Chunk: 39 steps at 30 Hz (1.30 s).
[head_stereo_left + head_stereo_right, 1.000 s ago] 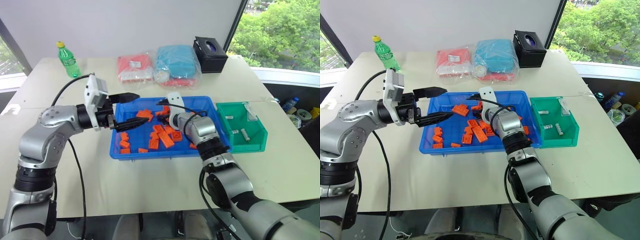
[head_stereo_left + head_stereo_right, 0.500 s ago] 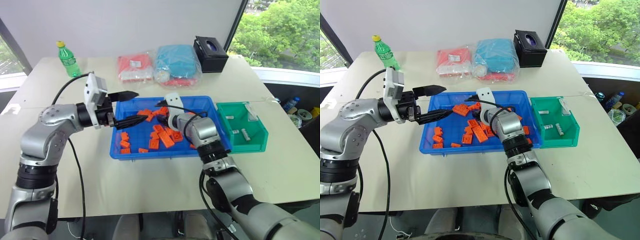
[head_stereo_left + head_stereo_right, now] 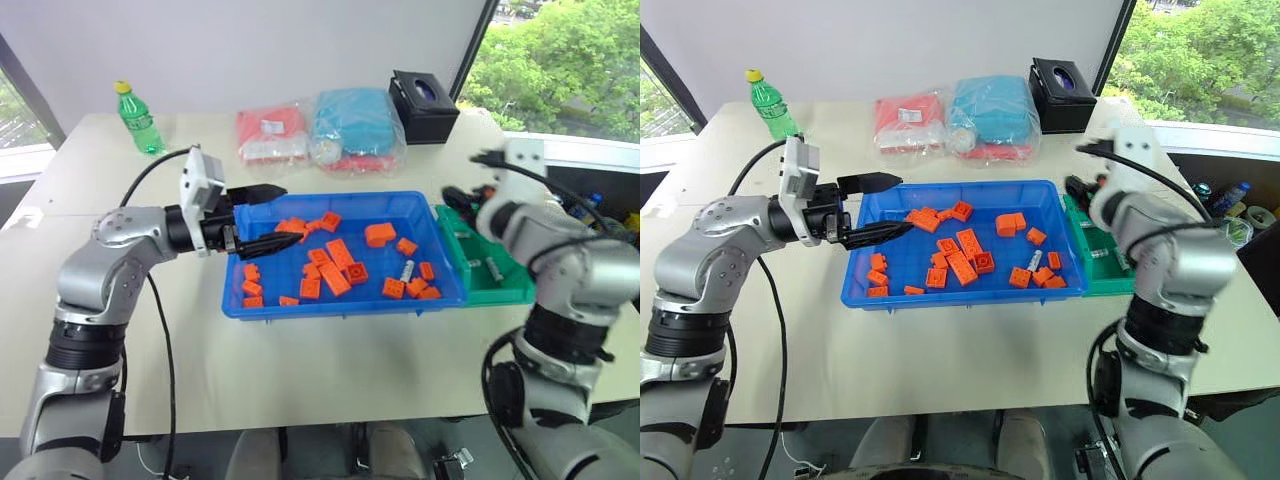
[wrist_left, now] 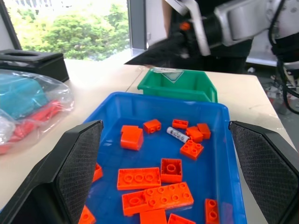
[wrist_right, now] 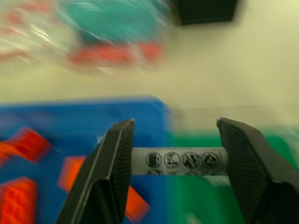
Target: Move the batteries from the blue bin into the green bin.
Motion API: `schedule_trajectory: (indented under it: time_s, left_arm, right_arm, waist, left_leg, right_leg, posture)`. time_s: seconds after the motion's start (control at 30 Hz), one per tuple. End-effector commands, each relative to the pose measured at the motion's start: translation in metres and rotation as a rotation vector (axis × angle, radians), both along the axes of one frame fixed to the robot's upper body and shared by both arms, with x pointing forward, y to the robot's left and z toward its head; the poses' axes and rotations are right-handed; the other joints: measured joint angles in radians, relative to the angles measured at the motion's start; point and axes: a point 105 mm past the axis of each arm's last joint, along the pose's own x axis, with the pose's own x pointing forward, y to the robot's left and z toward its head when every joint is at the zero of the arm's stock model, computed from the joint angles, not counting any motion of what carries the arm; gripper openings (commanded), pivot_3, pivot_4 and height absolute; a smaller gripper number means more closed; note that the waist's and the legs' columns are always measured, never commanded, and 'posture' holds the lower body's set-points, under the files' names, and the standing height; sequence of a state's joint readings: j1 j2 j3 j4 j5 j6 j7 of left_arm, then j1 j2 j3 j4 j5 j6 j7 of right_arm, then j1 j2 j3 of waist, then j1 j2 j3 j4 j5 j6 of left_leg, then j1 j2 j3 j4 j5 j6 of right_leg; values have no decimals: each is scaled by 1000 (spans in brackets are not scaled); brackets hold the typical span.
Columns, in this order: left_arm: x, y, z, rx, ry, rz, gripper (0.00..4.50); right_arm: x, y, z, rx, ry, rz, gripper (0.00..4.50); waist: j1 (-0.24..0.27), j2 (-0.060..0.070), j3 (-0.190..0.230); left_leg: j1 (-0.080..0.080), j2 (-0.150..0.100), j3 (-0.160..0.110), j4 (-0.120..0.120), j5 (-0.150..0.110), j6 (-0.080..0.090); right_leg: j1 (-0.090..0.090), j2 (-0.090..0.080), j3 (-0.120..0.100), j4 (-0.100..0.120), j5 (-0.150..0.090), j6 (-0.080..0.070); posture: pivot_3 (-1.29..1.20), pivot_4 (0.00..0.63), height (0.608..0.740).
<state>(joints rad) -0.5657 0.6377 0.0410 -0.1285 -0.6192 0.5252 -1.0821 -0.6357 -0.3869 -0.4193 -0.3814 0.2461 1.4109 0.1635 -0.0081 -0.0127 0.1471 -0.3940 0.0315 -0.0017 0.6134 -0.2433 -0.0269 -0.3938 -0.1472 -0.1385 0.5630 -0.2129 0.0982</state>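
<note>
The blue bin [image 3: 340, 308] lies mid-table, holding several orange blocks [image 3: 335, 265] and one small silver battery [image 3: 406, 270] near its right end. Right of it stands the green bin [image 3: 505, 290], partly hidden by my right arm, with small silver batteries [image 3: 491, 268] on its floor. My right gripper [image 3: 462, 192] hovers above the seam between the two bins. In the right wrist view it [image 5: 175, 161] is shut on a battery [image 5: 180, 160] lying crosswise between the fingers. My left gripper [image 3: 275, 216] is open and empty over the blue bin's left edge.
A green bottle [image 3: 135, 118] stands at the far left of the table. A pink bag [image 3: 270, 135], a teal bag [image 3: 355, 125] and a black box [image 3: 425, 93] sit behind the blue bin. The table's right edge is close to the green bin.
My right arm has swung up and to the right, from the middle of the blue bin to the green bin's side, carrying a battery. The left gripper has stayed put.
</note>
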Motion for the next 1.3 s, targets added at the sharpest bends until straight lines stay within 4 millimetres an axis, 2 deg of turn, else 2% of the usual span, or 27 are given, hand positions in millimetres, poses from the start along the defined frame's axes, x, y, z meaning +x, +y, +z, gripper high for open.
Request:
schedule_trajectory:
  time_s: [0.03, 0.1, 0.23, 0.27, 0.33, 0.43, 0.53, 0.63, 0.77, 0.97, 1.1, 1.3]
  left_arm:
    - [-1, -7, 12, -5, -58, -36, 4500]
    - [-1, -8, 12, -5, -58, -44, 4500]
    - [-1, -9, 13, -1, -58, -58, 4500]
    - [-1, -10, 13, -2, -59, -61, 4500]
    - [-3, -12, 15, -6, -61, -70, 4500]
    - [-5, -15, 16, -8, -64, -82, 4500]
    - [-7, -16, 16, -7, -68, -89, 4500]
    - [-8, -18, 16, -9, -70, -90, 4500]
    - [-11, -19, 15, -16, -69, -86, 4500]
    - [-15, -19, 12, -18, -64, -83, 4500]
    - [-18, -22, 12, -13, -61, -104, 4500]
    - [-19, -26, 15, -11, -70, -118, 4500]
  right_arm:
    - [-18, -16, 6, -17, -35, -48, 2235]
    - [-25, -20, -3, -3, -13, -63, 2235]
    - [-28, -17, -15, 15, 14, -44, 4200]
    - [-28, -15, -16, 8, 18, -28, 4469]
    - [-26, -14, -13, -28, 19, 5, 4469]
    - [-23, -10, 6, -133, -7, 90, 4469]
    - [-21, 12, 27, -142, -37, 207, 4469]
    - [-21, 29, 28, -104, 4, 244, 4469]
    - [-20, 59, -2, 61, 52, 265, 4469]
    - [-29, 76, -46, 187, 159, 224, 4469]
    - [-30, 76, -67, 225, 239, 182, 4469]
    - [-22, 71, -74, 250, 293, 139, 4469]
  waist:
    - [-1, 0, 0]
    - [-2, 0, 0]
    - [-3, 0, 0]
    - [-2, 1, 0]
    - [-2, 1, 1]
    - [2, 2, 1]
    - [-2, 2, 1]
    - [-3, 0, 0]
    - [-1, -1, -1]
    - [18, 2, 1]
    - [21, 4, 2]
    - [19, 4, 3]
  left_leg:
    - [0, 0, 0, 0, 0, 0]
    - [0, 0, 0, 0, 0, 0]
    - [1, 0, 0, 0, 0, 0]
    - [1, 0, 0, 0, 0, 0]
    - [1, 0, 0, 0, 0, 0]
    - [0, 0, 0, 0, 0, 0]
    - [-1, -1, 1, 0, 0, 0]
    - [0, 0, 1, 0, 0, 0]
    - [1, 1, -1, -1, 0, 0]
    - [-1, -1, 0, 1, 0, 0]
    - [-1, 0, -1, 1, 0, 0]
    - [-1, 0, -1, 1, 0, 0]
  right_leg:
    - [0, 0, 0, 0, 0, 0]
    - [0, 0, 0, 0, 0, 0]
    - [0, 0, 0, -1, 0, 0]
    - [-1, 0, 0, -1, 0, 0]
    - [-3, 0, 0, -2, 0, 0]
    - [-3, -1, 0, -3, 0, 0]
    - [-3, -2, 0, -4, 0, 0]
    - [-2, -2, -1, -4, 0, 0]
    - [-3, -1, -2, -2, 0, 0]
    - [-3, -2, -2, -3, 0, 0]
    - [-3, -1, -2, -3, 0, 0]
    - [-3, -1, -2, -2, 0, 0]
  posture:
    - [0, 150, 723]
    - [0, 150, 723]
    - [0, 150, 723]
    - [0, 150, 723]
    - [0, 150, 723]
    - [0, 150, 723]
    - [0, 150, 723]
    - [0, 150, 723]
    - [0, 150, 723]
    - [0, 150, 723]
    - [0, 150, 723]
    - [0, 150, 723]
